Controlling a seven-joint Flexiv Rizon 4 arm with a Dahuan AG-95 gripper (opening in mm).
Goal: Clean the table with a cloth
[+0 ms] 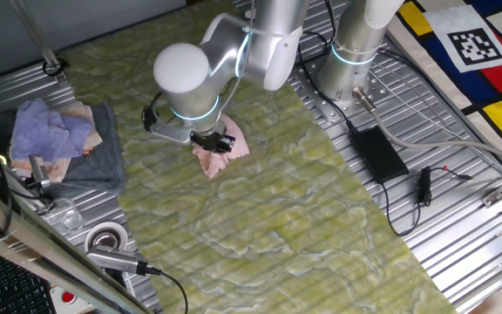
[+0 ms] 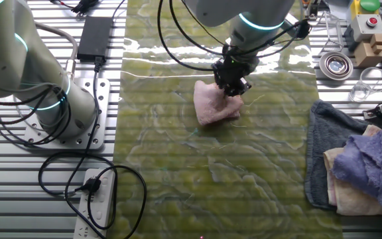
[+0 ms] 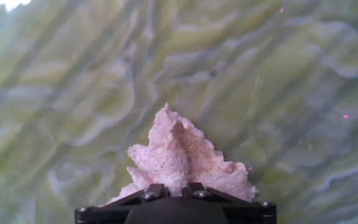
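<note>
Cloth (image 2: 212, 103) pinched at one edge by the gripper (image 2: 233, 85).
It was held bunched against the table (image 2: 178, 179), fingers clamped on it, presumably so it could be dragged for wiping.

Lavender cloth (image 2: 370, 161) atop grey towel (image 2: 325, 143); black power brick (image 1: 376, 153); tape roll (image 1: 105, 237).

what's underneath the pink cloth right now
The pink cloth lies on the yellow-green marbled table, with the gripper on its edge. Only marbled surface shows around it; whatever sits directly beneath the cloth is covered, so dirt or marks there cannot be seen.
</note>
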